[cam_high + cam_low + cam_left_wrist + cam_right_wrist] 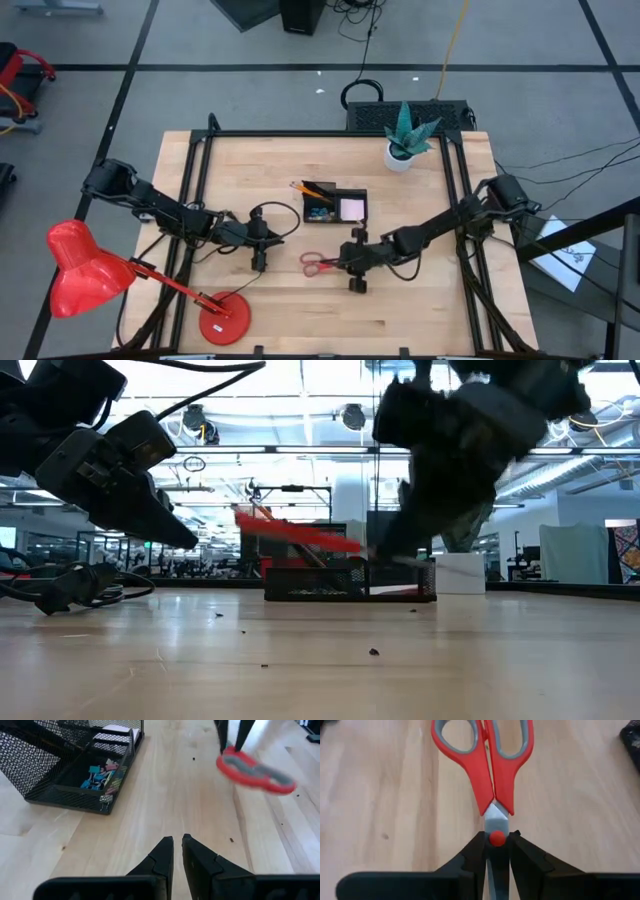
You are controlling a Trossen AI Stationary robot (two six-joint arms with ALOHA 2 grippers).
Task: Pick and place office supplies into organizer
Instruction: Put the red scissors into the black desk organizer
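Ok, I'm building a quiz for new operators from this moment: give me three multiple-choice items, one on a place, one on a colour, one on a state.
1. Where are the scissors relative to the organizer?
A. Inside its taller compartment
B. On the table's near side of it, outside it
C. Beside the plant pot

2. What colour are the scissors' handles?
A. Red with grey inner rings
B. Blue
C. All black

3. What is the right tool doing?
A. Hanging open and empty
B. Closed on the scissors at the pivot
C. Holding a pencil

Answers:
1 B: the high view shows them in front of the tray.
2 A: the right wrist view shows red handles with grey lining.
3 B: its fingers pinch the blades at the red pivot screw.
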